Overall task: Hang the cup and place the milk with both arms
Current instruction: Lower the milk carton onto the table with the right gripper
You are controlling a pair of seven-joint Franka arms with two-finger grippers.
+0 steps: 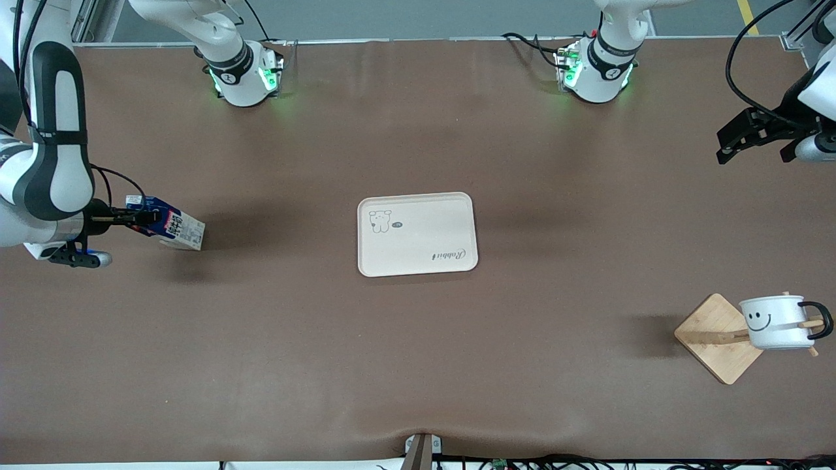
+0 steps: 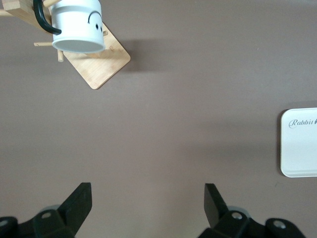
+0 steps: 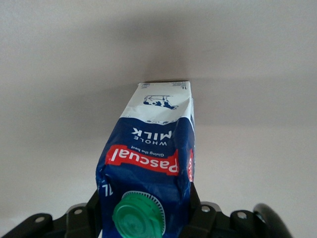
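The white smiley cup (image 1: 777,321) hangs by its black handle on a peg of the wooden rack (image 1: 715,336) near the left arm's end of the table; it also shows in the left wrist view (image 2: 77,25). My left gripper (image 1: 744,140) is open and empty, up in the air at that end of the table, well apart from the cup (image 2: 147,198). My right gripper (image 1: 140,217) is shut on the milk (image 1: 171,226) at its blue top. The carton is tilted, held over the table at the right arm's end. The green cap and red band show in the right wrist view (image 3: 148,163).
A cream tray (image 1: 418,234) with a small rabbit print lies flat in the middle of the table; its edge shows in the left wrist view (image 2: 299,144). The two lit arm bases (image 1: 245,75) stand along the table's edge farthest from the front camera.
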